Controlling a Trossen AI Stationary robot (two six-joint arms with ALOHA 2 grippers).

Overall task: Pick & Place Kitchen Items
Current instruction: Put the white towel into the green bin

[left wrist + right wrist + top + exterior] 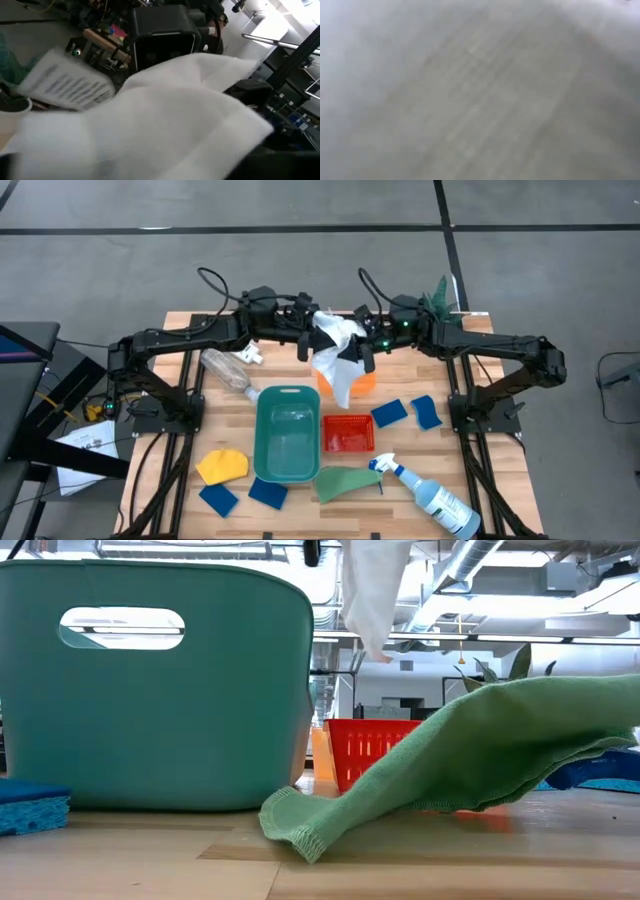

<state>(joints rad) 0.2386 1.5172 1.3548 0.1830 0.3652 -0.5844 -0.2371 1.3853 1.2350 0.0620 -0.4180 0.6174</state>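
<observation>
Wooden slat table [300, 500] on grey floor, both claws at the raised white cloth [335, 345]; grips untellable.

I can make out both grippers' black fingers at the hanging white cloth [337, 352] from above. My right wrist view is nothing but blurred pale fabric. The low view cuts off the teal plastic bin [150, 690] at its left edge.
</observation>
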